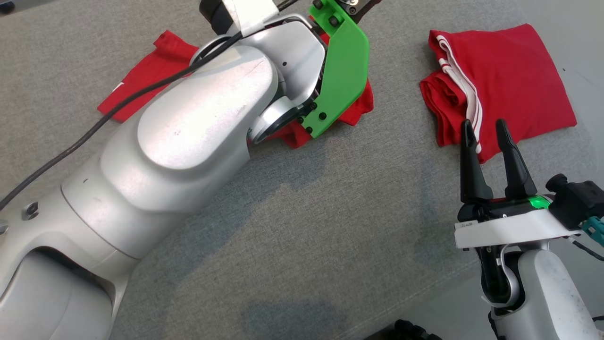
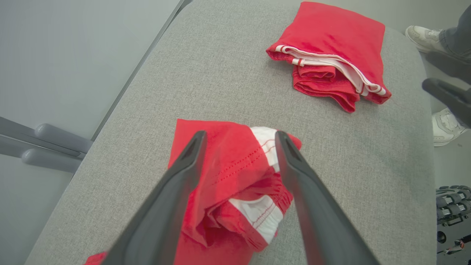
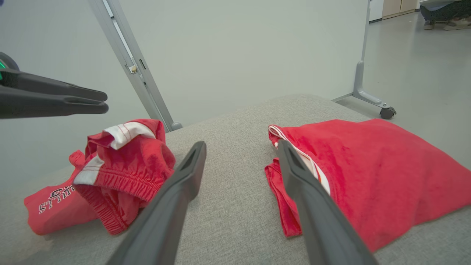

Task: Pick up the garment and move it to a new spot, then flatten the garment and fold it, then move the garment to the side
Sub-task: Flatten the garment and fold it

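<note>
Beneath left claw (image 2: 240, 135), crumpled red garment (image 2: 228, 169)

Silver-grey left arm casing (image 1: 188, 127) is crossed by a black cable (image 1: 85, 131). A green bracket (image 1: 347, 66) is fastened with black screws (image 1: 322, 115).

A grey fabric tabletop (image 1: 302, 222) spans the head view. At its upper right lies a folded red garment (image 1: 514, 80) with white stripes. At the upper right of the left wrist view is a person's white shoe (image 2: 423, 36). In the right wrist view, a wheeled metal leg (image 3: 382, 108) stands at the right, beside a pale wall panel (image 3: 239, 48).
</note>
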You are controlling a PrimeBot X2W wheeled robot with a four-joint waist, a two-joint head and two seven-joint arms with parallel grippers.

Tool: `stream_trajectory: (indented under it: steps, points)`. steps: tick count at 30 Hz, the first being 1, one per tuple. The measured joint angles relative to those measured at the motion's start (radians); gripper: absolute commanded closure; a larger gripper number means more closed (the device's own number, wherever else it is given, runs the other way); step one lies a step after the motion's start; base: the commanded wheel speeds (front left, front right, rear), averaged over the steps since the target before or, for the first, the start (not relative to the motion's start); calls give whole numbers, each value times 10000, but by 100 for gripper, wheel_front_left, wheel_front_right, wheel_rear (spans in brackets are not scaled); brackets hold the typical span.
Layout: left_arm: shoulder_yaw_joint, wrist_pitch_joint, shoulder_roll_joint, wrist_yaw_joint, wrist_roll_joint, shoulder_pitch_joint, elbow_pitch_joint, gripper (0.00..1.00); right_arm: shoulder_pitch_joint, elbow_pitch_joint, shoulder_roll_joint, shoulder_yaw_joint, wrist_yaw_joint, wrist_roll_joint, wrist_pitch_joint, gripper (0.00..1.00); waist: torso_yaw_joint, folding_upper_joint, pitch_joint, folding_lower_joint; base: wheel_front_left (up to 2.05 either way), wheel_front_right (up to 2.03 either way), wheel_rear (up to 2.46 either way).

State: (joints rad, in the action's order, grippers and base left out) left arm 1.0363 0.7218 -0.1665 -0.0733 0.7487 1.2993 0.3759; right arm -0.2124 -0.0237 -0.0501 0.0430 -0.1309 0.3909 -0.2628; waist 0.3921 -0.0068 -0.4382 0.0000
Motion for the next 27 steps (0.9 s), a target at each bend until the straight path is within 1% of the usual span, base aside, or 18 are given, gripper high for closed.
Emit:
stream_trajectory:
  steps: [1, 3, 5, 6, 7, 8, 11, 14, 16, 20, 23, 27]
  points:
    - [2, -38, 15, 0, -2, -5, 48, 100, 0, -6, -2, 17, 0, 10, 0, 0, 18, 0, -7, 0, 0, 0, 0]
    - [31, -127, 23, -17, -17, -20, 153, 100, 0, -17, 0, 46, 0, 36, 0, 0, 66, 0, -21, 0, 0, 0, 0]
    - [50, -209, 8, -17, -38, -21, 232, 64, 0, -27, -2, 35, 0, 92, 0, 0, 116, 0, -36, 0, 0, 0, 0]
    - [61, -234, -6, -17, -59, -21, 261, 41, 0, -31, 0, 21, 0, 109, 0, 0, 141, 0, -46, 0, 0, 0, 0]
    - [65, -234, -10, -15, -59, -22, 274, 15, 0, -40, 0, 2, 0, 111, 0, 0, 166, 0, -54, 0, 0, 0, 0]
    - [65, -211, -8, -6, -52, -27, 259, 0, 1, -52, -2, -17, 0, 121, 0, 0, 187, 0, -57, 0, 0, 0, 0]
    - [107, 4, 81, 33, 44, -53, 58, 0, 12, -92, -2, -46, 0, 121, 0, 0, 209, 0, -32, 0, 0, 0, 0]
    - [303, 322, 332, 138, 201, -280, -320, 0, 21, -140, -2, -88, 0, 121, 0, 0, 186, 0, -6, 0, 0, 0, 0]
    - [460, 408, 385, 307, 165, -408, -535, 0, 18, -163, -2, -86, 0, 128, 0, 0, 179, 0, -8, 0, 0, 0, 0]
    - [752, 336, 178, 548, -295, -472, -575, 0, -48, -144, -2, -29, 0, 224, 0, 0, 231, 0, -67, 0, 0, 0, 0]
    - [913, 192, -84, 573, -644, -475, -518, 0, -71, -121, 0, -27, 0, 291, 0, 0, 317, 0, -110, 0, 0, 0, 0]
    - [945, 163, -272, 593, -686, -474, -504, 0, 4, -173, -2, -52, 0, 299, 0, 0, 376, 0, -131, 0, 0, 0, 0]
